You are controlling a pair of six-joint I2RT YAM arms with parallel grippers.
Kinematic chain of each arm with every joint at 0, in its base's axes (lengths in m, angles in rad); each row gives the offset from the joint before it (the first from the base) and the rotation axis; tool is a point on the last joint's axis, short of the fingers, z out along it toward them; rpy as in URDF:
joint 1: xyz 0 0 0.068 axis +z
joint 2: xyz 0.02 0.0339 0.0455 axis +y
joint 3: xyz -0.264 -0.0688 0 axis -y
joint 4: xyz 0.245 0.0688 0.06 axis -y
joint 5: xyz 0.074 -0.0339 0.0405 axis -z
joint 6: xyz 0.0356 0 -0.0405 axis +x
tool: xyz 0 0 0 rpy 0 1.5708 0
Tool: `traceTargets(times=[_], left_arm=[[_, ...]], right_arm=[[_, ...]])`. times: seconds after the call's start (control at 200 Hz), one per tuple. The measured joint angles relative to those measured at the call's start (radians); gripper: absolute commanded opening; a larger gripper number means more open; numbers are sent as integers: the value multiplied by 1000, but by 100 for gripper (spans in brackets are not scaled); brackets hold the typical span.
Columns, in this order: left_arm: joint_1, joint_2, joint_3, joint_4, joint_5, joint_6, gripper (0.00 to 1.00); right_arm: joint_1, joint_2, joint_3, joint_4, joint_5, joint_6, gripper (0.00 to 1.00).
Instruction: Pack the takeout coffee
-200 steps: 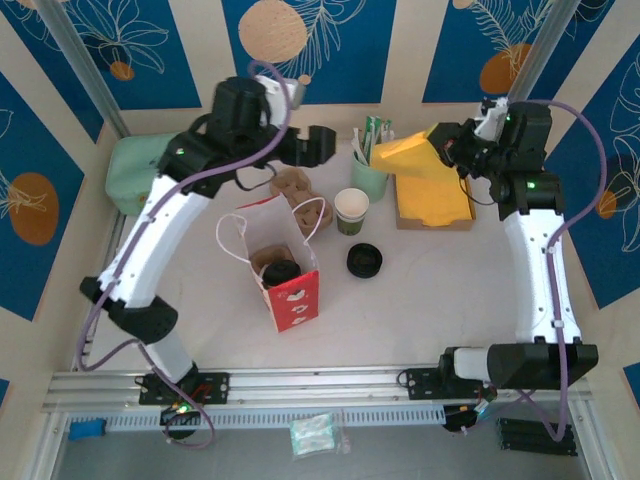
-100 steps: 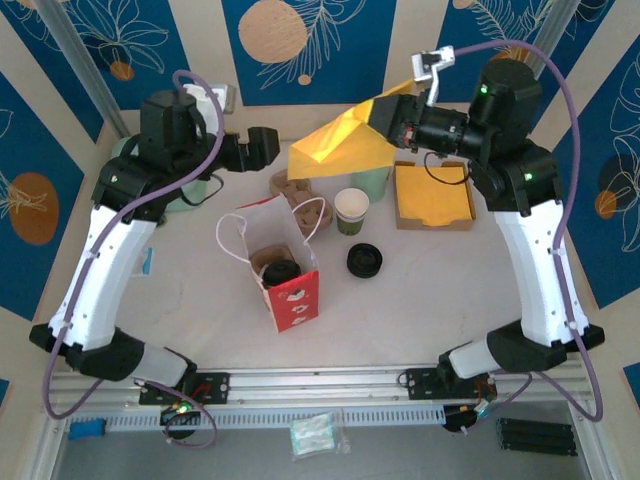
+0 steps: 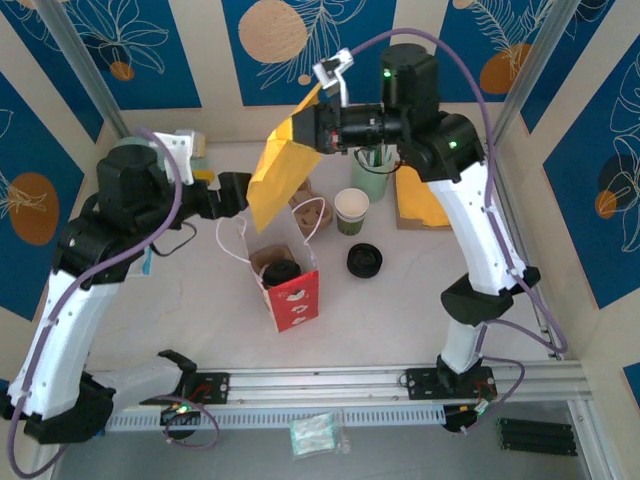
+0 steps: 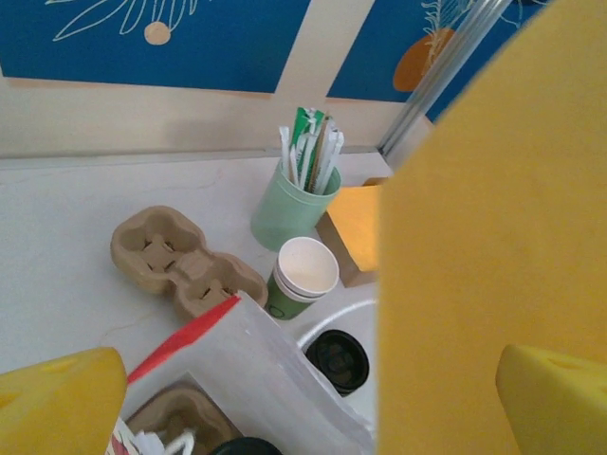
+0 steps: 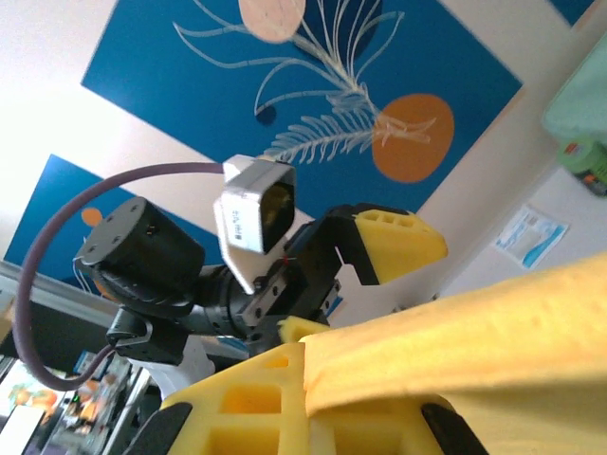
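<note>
Right arm (image 3: 470, 200) reaches left across table rear. Right gripper (image 3: 305, 122) fingers clamped on corner of large yellow paper sheet (image 3: 272, 170), which hangs above upright white paper bag with red front (image 3: 295, 300). Left gripper (image 3: 230, 192) fingers wide apart, empty, just beside sheet's left edge. Bag mouth open, bare table (image 3: 180, 300) to its left. Takeout coffee, black-lidded cup (image 3: 281, 272), sits inside bag.

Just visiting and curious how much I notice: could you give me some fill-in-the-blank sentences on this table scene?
The right end effector is shut on a ___ napkin. The left end effector has its jaws ___. The lidded coffee cup sits ___ the paper bag. The loose lids on the table are ___.
Missing words: yellow; open; inside; black.
</note>
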Motion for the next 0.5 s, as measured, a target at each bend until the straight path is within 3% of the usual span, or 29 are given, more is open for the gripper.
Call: traceTargets(times=[0.215,0.5], left_arm=[[0,-95,-105,2,44,-42,99],[0,-108,-168,2,79,-65,99]], right_arm=[[48,34,-2,-47,-8,-23,0],[74,32,-101,-47,-7,-51,0]])
